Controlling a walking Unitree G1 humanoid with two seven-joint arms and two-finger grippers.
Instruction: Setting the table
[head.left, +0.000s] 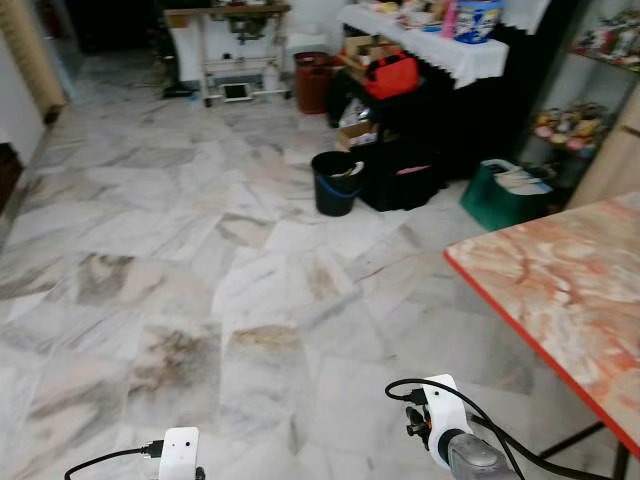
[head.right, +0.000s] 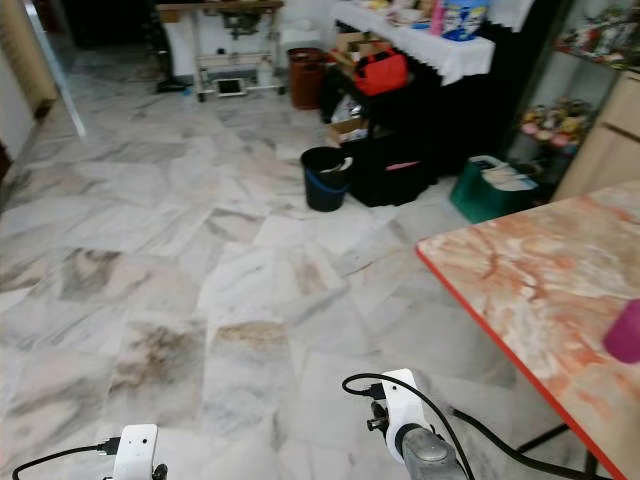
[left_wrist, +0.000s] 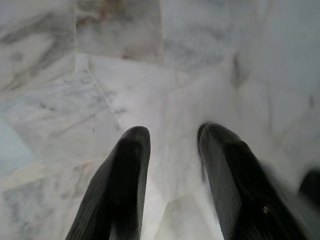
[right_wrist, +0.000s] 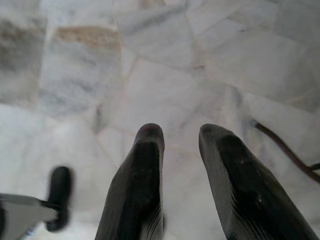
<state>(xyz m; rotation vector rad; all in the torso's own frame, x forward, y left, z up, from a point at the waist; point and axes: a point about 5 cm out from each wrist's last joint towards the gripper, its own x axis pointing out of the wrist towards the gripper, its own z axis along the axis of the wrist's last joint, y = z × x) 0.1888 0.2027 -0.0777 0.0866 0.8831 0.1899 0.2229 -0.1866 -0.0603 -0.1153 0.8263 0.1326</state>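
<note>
Off to the robot's left there is only marble floor (head.left: 200, 300), and the left gripper (left_wrist: 170, 165) hangs over it with its black fingers a little apart and nothing between them. The right gripper (right_wrist: 177, 165) hangs the same way, narrowly parted and empty, beside a table leg (right_wrist: 280, 145) on the floor. Farther back stand a black bucket (head.left: 335, 183) and a green bin (head.left: 500, 195). The table (head.left: 570, 290), marble-patterned with a red edge, sits at the robot's right, its long edge running from near the robot away toward the far left. A purple thing (head.right: 625, 332) rests near its edge. I'd judge the robot should turn right and square up to that edge before reaching.
</note>
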